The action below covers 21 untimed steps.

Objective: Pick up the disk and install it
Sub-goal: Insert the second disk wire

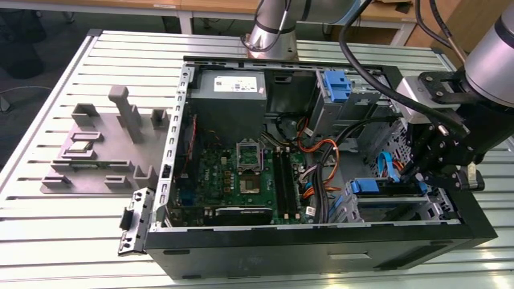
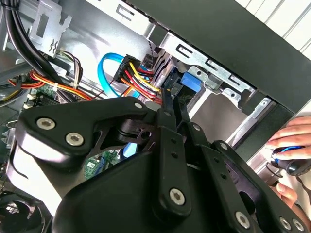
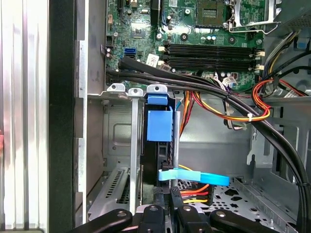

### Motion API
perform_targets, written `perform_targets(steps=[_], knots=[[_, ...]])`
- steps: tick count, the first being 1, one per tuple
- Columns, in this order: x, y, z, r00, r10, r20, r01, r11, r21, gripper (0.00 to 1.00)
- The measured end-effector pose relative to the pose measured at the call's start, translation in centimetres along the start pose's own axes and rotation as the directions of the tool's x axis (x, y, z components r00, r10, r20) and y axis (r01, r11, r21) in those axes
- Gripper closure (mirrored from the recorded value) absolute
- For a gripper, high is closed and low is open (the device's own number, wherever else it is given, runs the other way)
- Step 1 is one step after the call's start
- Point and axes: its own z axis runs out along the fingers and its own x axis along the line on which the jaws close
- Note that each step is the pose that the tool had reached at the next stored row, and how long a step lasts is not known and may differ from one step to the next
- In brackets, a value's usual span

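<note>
Install step, looks like. Toward the case's right front corner, the disk is held edge-on in the bay by the gripper, jaws narrow on it. A square push along the rails is probably needed. The bracket-to-slot fit is seen in the first wrist view, while a person's hand outside the case is caught in the second.

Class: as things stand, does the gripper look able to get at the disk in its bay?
Probably yes. The gripper sits right at the disk, which stands edge-on in the bay. A blue cable lies close beside it, and nothing appears to lie between the two.
</note>
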Motion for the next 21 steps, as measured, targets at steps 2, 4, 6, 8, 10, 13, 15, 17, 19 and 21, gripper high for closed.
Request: perform_targets(steps=[2, 4, 6, 8, 10, 13, 15, 17, 19, 21], knots=[[0.00, 0.00, 0.00, 1.0000, 0.000, 0.0000, 0.000, 1.0000, 0.0000, 0.83], [0.00, 0.01, 0.01, 1.0000, 0.000, 0.0001, 0.000, 1.0000, 0.0000, 0.83], [0.00, 0.01, 0.02, 1.0000, 0.000, 0.0001, 0.000, 1.0000, 0.0000, 0.82], [0.00, 0.01, 0.02, 1.0000, 0.000, 0.0001, 0.000, 1.0000, 0.0000, 0.75], [0.00, 0.02, 0.03, 1.0000, 0.000, 0.0000, 0.000, 1.0000, 0.0000, 0.75], [0.00, 0.00, 0.13, 1.0000, 0.000, -0.0039, 0.000, 1.0000, -0.0002, 0.75], [-0.02, -0.05, 0.23, 1.0000, 0.000, -0.0085, 0.000, 1.0000, -0.0008, 0.75], [-0.06, -0.07, 0.28, 0.9999, 0.000, -0.0113, 0.000, 1.0000, -0.0012, 0.75], [-0.07, -0.09, 0.27, 0.9999, -0.001, -0.0117, 0.001, 1.0000, -0.0012, 0.75], [-0.07, -0.08, 0.28, 0.9999, -0.001, -0.0116, 0.001, 1.0000, -0.0012, 0.75]])
